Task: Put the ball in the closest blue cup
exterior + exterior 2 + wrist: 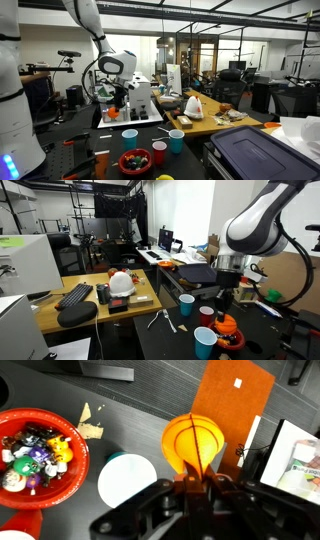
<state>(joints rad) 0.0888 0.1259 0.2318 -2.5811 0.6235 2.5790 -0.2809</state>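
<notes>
Item: ball, clamped in the narrowed jaws of your gripper, aloft near the table's front edge. Step: carry. Next: you shift over the blue cup just beside it, centre, then release.

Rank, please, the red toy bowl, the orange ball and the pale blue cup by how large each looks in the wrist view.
Largest: red toy bowl, partly cropped.
Then orange ball and pale blue cup, about alike; the ball seems nearer the camera, so unranked.
</notes>
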